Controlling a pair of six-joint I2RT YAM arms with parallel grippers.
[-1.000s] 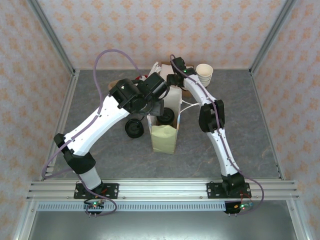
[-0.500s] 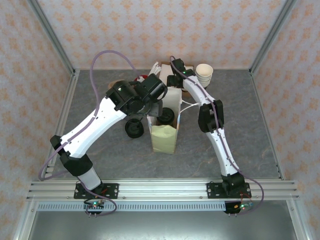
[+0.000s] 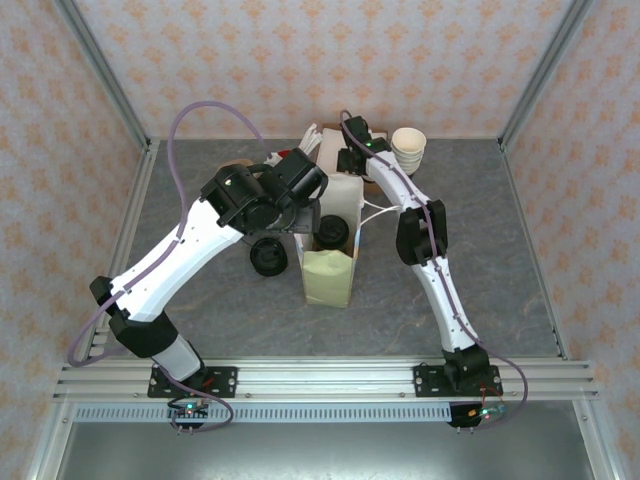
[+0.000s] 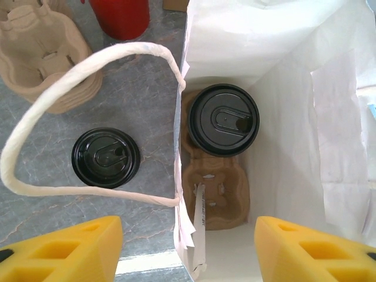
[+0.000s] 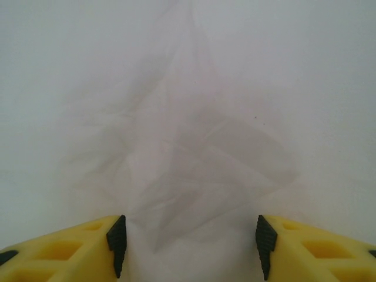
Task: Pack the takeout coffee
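Takeout coffee [image 4: 223, 120] is sitting in the cardboard carrier [image 4: 216, 191] at the bottom of the white paper bag [image 4: 282, 59], my left gripper [image 4: 188, 241] hangs above the bag's rim, fingers apart and empty, and my right gripper [image 5: 188, 238] is spread too, facing white paper.

grey table [image 3: 500, 280] bears a white paper bag [image 3: 327, 275], black lid disc [image 4: 106, 157], stacked pulp trays [image 4: 41, 53].
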